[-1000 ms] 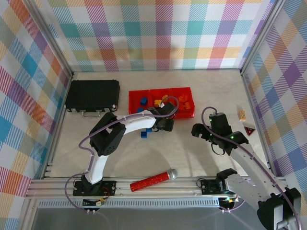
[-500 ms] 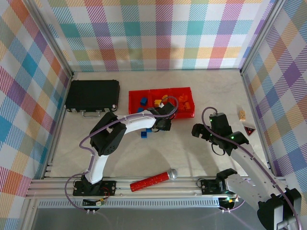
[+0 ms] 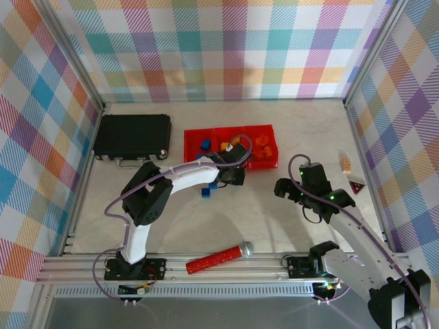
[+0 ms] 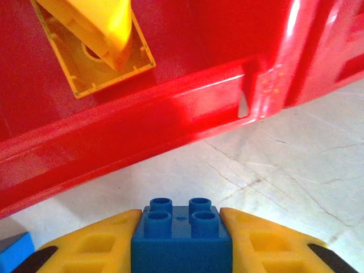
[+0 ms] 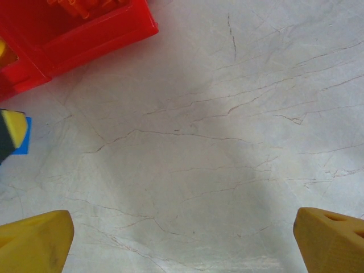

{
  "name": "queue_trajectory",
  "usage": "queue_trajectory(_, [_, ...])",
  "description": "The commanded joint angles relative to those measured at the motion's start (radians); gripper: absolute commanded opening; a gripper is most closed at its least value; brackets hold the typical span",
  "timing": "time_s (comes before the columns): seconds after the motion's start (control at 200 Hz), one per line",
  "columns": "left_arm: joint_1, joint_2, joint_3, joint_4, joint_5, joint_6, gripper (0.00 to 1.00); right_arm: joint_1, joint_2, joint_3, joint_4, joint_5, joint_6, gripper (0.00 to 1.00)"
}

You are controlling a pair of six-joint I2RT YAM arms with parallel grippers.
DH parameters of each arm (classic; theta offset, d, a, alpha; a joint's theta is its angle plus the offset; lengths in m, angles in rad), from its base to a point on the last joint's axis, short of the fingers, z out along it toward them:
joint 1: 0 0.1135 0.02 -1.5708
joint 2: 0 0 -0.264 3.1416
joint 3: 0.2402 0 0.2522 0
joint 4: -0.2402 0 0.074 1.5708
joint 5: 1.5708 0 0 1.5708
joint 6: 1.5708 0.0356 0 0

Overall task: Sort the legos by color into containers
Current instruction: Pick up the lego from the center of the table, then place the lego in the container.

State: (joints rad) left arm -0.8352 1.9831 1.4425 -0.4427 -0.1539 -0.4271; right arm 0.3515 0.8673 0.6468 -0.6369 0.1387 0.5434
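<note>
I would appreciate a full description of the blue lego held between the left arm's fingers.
The blue lego is a small square brick of glossy plastic, with four round studs in a two-by-two grid facing the wrist camera. The yellow left fingers press on its two opposite sides, holding it square; its lower part is cut off by the frame. It is short of the near wall of the red containers, above the pale veined table. Whether it touches the table cannot be told.

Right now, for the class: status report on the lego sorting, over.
Left end effector shut on blue brick, just short of red bins. Right end effector open over table. Bins' near wall ahead of brick.
</note>
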Motion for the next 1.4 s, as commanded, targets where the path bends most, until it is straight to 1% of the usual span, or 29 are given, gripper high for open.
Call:
queue_trajectory(0.0, [0.005,-0.119,-0.007,-0.014,-0.01,0.004,0.25,-0.008,-0.012,-0.013,-0.003,0.003,0.012,0.99])
queue_trajectory(0.165, [0.014,-0.212,0.016,-0.093,-0.111,0.05,0.26,-0.008,-0.004,-0.013,0.006,-0.004,0.015,0.99])
queue_trajectory(0.295, [0.071,-0.255,0.02,-0.136,-0.16,0.072,0.28,-0.008,-0.002,-0.015,0.009,-0.005,0.016,0.99])
queue_trajectory(0.45, [0.175,-0.259,0.015,-0.155,-0.162,0.071,0.28,-0.008,-0.005,-0.015,0.003,-0.007,0.015,0.99])
queue_trajectory(0.59, [0.265,-0.217,0.032,-0.155,-0.136,0.074,0.27,-0.009,-0.017,-0.007,-0.01,0.002,0.007,0.99])
queue_trajectory(0.755, [0.327,-0.14,0.089,-0.16,-0.106,0.075,0.26,-0.008,-0.023,-0.002,-0.016,0.006,0.003,0.99])
queue_trajectory(0.96, [0.355,-0.024,0.177,-0.154,-0.063,0.08,0.25,-0.009,-0.019,0.007,-0.026,0.012,0.002,0.99])
queue_trajectory(1.08, [0.363,0.029,0.216,-0.152,-0.07,0.082,0.25,-0.008,-0.019,0.019,-0.038,0.021,-0.007,0.99])
queue_trajectory(1.2, [0.367,0.048,0.21,-0.121,-0.087,0.071,0.25,-0.008,-0.023,0.026,-0.048,0.029,-0.014,0.99])
queue_trajectory(1.335, [0.367,0.057,0.204,-0.106,-0.106,0.062,0.31,-0.009,-0.022,0.028,-0.047,0.032,-0.017,0.99])
queue_trajectory(1.395, [0.367,0.059,0.203,-0.103,-0.123,0.06,0.39,-0.009,-0.018,0.027,-0.044,0.03,-0.015,0.99])
